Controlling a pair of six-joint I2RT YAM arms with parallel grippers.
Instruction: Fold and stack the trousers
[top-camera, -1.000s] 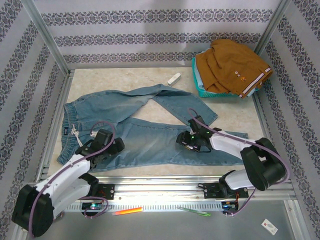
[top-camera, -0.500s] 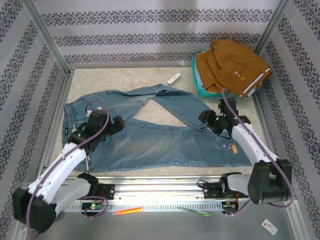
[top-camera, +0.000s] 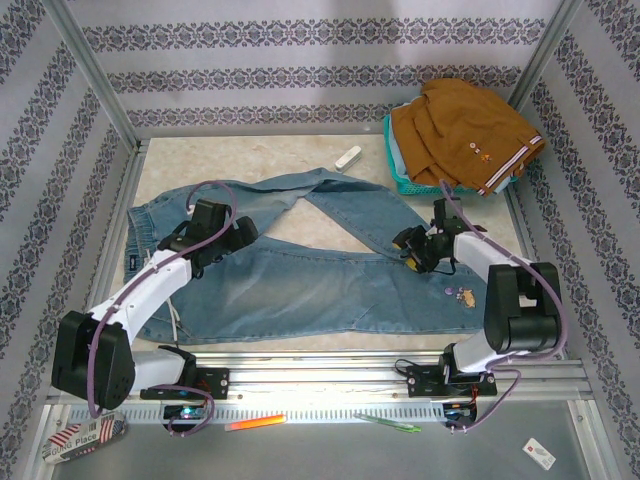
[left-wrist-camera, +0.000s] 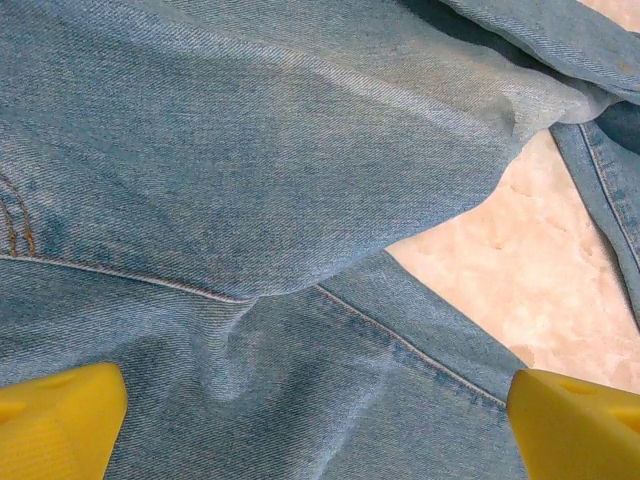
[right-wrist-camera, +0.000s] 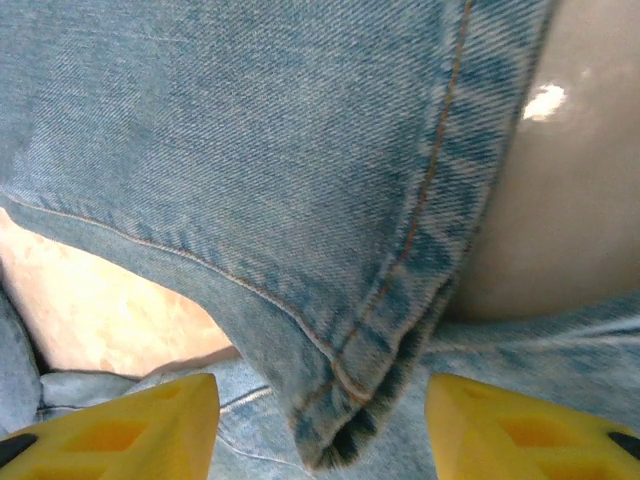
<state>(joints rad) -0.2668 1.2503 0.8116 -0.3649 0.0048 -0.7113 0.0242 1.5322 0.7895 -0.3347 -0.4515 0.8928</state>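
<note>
The light blue trousers (top-camera: 300, 285) lie spread on the table, waistband (top-camera: 140, 235) at the left. One leg runs along the front to the right. The other leg (top-camera: 370, 205) bends back and ends near the right. My left gripper (top-camera: 236, 236) hovers over the crotch, its yellow fingertips (left-wrist-camera: 55, 420) wide apart above the denim seam (left-wrist-camera: 400, 340), and this gripper (left-wrist-camera: 315, 435) stands open. My right gripper (top-camera: 408, 246) is at the far leg's hem. In the right wrist view the hem corner (right-wrist-camera: 345, 400) lies between the half-open fingers (right-wrist-camera: 120, 425) of my closing right gripper (right-wrist-camera: 325, 430).
A teal basket (top-camera: 397, 172) holding a brown garment (top-camera: 460, 130) stands at the back right. A small white object (top-camera: 348, 157) lies on the table behind the jeans. Patterned walls and metal posts enclose the table. A metal rail (top-camera: 330, 375) runs along the front.
The left gripper has moved from the near trouser edge back toward the crotch. The right gripper has gone from the front leg to the far leg's hem.
</note>
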